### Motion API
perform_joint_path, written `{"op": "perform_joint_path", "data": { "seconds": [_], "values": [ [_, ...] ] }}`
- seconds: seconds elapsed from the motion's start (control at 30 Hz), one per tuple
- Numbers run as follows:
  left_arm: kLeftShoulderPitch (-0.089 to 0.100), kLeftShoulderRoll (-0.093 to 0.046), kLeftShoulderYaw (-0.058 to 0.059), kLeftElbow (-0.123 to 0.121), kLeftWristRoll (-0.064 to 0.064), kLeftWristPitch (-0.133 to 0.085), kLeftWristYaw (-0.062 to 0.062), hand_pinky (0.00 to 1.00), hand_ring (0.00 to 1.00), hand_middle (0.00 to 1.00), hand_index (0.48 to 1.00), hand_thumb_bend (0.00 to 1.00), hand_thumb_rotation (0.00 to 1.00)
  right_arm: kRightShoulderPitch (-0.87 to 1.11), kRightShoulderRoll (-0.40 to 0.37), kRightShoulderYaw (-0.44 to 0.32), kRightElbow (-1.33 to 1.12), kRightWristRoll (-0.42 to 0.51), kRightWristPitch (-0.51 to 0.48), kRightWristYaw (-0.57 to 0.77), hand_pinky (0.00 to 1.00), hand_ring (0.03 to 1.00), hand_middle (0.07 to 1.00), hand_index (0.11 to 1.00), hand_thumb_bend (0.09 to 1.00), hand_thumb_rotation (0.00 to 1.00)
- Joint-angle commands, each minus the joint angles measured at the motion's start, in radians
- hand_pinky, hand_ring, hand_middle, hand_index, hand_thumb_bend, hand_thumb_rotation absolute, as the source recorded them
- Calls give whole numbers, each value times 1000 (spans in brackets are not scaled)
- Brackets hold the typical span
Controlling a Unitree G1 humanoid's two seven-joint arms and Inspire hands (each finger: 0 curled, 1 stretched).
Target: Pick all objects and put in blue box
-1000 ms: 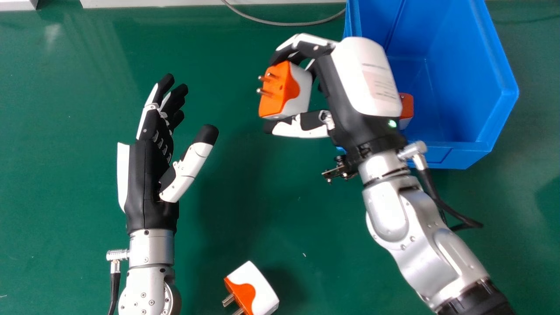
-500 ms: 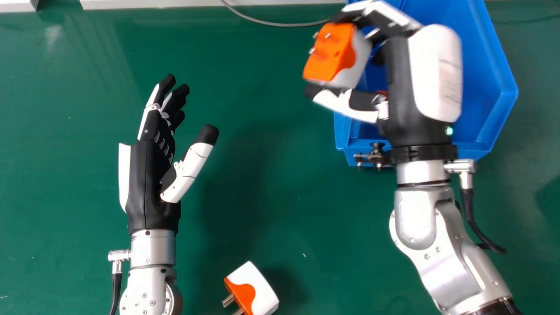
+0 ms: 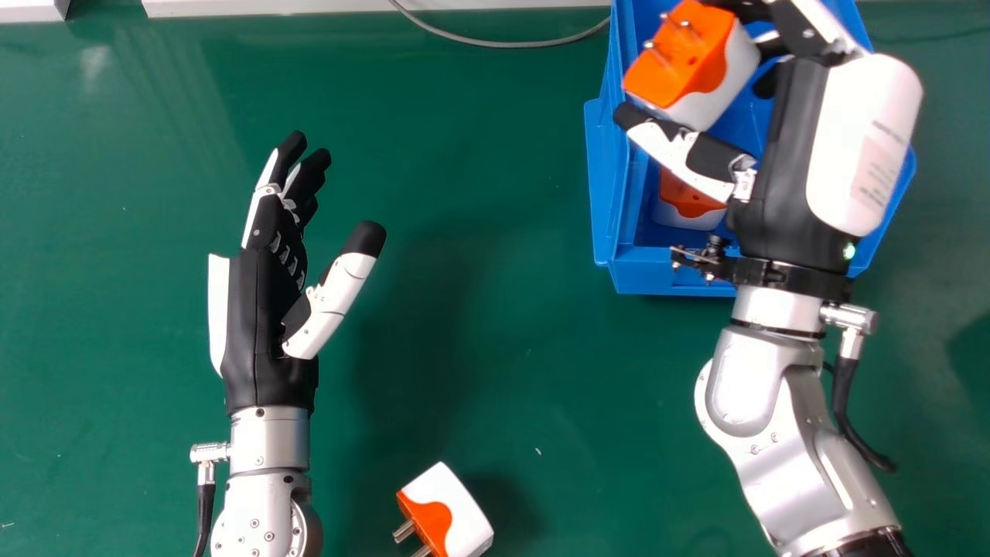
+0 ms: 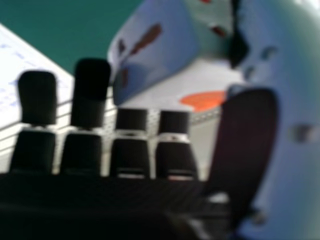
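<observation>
My right hand [image 3: 797, 155] is over the blue box [image 3: 603, 178], its fingers and thumb pinching an orange and white plug adapter [image 3: 688, 66] with its pins toward the left. In the right hand view the held adapter [image 4: 155, 55] sits between the fingers and thumb of my right hand [image 4: 100, 195]. Inside the box, partly hidden under the thumb, lies another orange and white adapter [image 3: 690, 203]. A third adapter [image 3: 452, 514] rests on the table at the head view's bottom edge. My left hand [image 3: 271, 309] is open and holds nothing, at the left.
The green table [image 3: 479, 348] lies under both arms. A grey cable [image 3: 503, 42] curves along the far side, left of the box, near a white edge [image 3: 309, 6]. The box walls are below the right hand.
My right hand has moved right and farther out with the adapter, from beside the box's left wall to above the box. The left hand has stayed in place.
</observation>
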Motion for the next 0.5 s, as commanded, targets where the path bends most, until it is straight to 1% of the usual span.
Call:
{"op": "perform_joint_path", "data": {
  "seconds": [0.0,0.1,0.13,0.2,0.33,0.43,0.47],
  "values": [
    [10,-6,-4,-20,6,-16,-1,945,907,880,897,869,552,3,-9,-26,-9,2,6,-30,310,394,502,522,493,0],
    [12,-8,-5,-20,12,-17,7,945,907,880,897,866,551,7,-14,-47,-9,3,16,-42,307,390,498,521,492,0],
    [12,-8,-5,-20,13,-19,8,945,907,880,897,866,551,7,-16,-54,-8,4,18,-45,307,390,498,521,492,0],
    [13,-8,-6,-19,12,-19,8,943,907,880,896,864,551,2,-25,-69,-6,6,22,-49,307,386,495,521,492,0],
    [13,-12,-6,-16,7,-20,5,940,908,880,896,861,552,-18,-49,-101,-2,1,41,-51,305,383,491,521,492,0],
    [13,-12,-6,-17,10,-20,7,938,908,880,896,860,552,-43,-76,-114,5,-4,66,-32,303,383,489,522,492,0],
    [13,-12,-5,-17,15,-21,14,937,909,880,897,859,552,-53,-85,-117,9,-1,74,-22,302,384,487,523,492,0]
  ]
}}
